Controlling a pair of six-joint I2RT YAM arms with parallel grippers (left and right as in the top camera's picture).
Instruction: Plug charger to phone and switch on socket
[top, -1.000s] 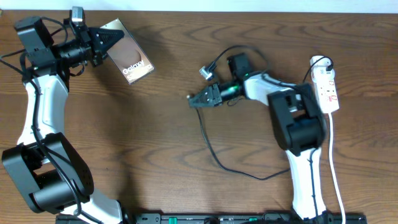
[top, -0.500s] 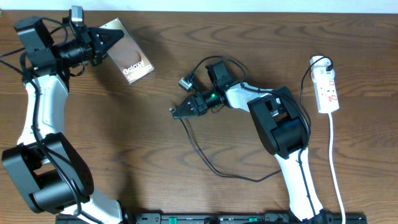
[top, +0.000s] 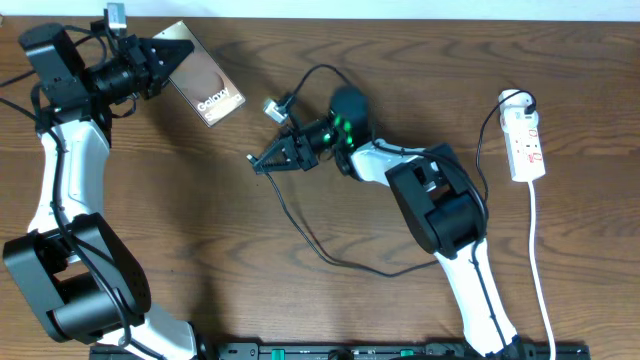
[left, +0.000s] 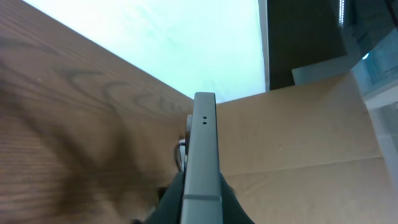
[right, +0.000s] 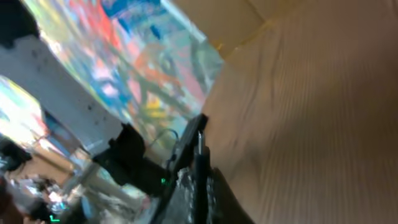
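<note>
I'm holding the phone (top: 208, 88) up at the far-left corner of the table (top: 200, 250) with the left gripper (top: 165, 62), its jaws closed on the phone's upper-left end. The left wrist view is showing the phone edge-on (left: 204, 162), with two small holes on the thin edge; I can't make out a port from here.

The right gripper (top: 262, 160) is hovering near mid-table, fingers pinched almost together on the free end of the charger (top: 328, 257), whose slack is trailing back in a loop toward the right arm's base. The right wrist view is too blurred for me to see the plug tip properly.

What I'm lining up on is this: the phone is lying up and to the left of the right gripper, and its long axis is running diagonally, with the free lower-right end facing that gripper. The two are near but apart. I'm judging the plug has to travel along that diagonal into the phone's end.

The socket (top: 527, 145) is sitting well apart at the right edge, and the right arm is the nearer one for it.
</note>
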